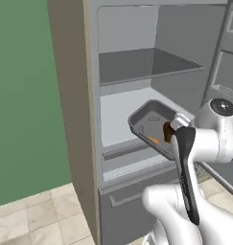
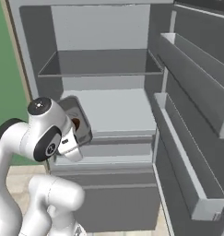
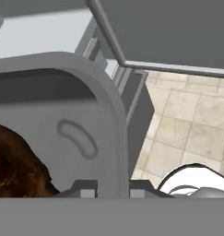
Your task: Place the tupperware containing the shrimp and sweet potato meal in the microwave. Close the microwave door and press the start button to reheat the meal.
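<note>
The tupperware [image 1: 149,120] hangs tilted just in front of the open fridge's [image 1: 132,62] middle shelf [image 2: 115,110], clear of it, with the brown lump [image 3: 14,166] and an orange bit [image 1: 154,140] of the meal inside. The gripper [image 3: 112,188] is clamped on its near rim, one finger on each side of the wall. Door bins [image 2: 187,152] stand to the right of the shelf, with tiled floor [image 3: 187,124] below.
</note>
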Controlling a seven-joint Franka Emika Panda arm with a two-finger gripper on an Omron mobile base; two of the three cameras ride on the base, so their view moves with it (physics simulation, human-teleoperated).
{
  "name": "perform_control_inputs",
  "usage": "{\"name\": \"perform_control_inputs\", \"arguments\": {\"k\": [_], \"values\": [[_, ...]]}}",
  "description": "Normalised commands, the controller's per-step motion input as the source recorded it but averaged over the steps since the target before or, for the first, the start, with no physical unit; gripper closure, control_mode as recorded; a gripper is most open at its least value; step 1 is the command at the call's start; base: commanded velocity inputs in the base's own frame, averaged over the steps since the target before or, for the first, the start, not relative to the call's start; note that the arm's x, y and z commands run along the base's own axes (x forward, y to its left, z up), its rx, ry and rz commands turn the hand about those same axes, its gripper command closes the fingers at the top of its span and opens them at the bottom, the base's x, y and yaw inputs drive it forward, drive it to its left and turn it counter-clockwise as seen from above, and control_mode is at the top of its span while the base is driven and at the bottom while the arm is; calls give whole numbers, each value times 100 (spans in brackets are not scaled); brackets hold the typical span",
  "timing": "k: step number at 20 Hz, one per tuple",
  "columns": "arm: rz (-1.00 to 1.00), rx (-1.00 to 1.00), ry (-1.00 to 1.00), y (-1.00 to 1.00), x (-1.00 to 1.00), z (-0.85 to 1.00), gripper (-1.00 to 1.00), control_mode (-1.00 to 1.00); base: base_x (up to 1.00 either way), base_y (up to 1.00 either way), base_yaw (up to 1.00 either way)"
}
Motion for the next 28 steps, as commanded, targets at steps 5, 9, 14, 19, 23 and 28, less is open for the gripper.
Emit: {"name": "perform_control_inputs", "arguments": {"k": [5, 9, 14, 19, 23, 28], "values": [[0, 0, 0, 0, 0, 0, 100, 100, -75, 15, -53], [0, 0, 0, 0, 0, 0, 100, 100, -94, 39, -56], [0, 0, 0, 0, 0, 0, 100, 100, -100, 49, -59], [0, 0, 0, 0, 0, 0, 100, 100, -98, 48, -68], [0, 0, 0, 0, 0, 0, 100, 100, -59, 44, -74], [0, 0, 0, 0, 0, 0, 100, 100, -11, 3, -71]]}}
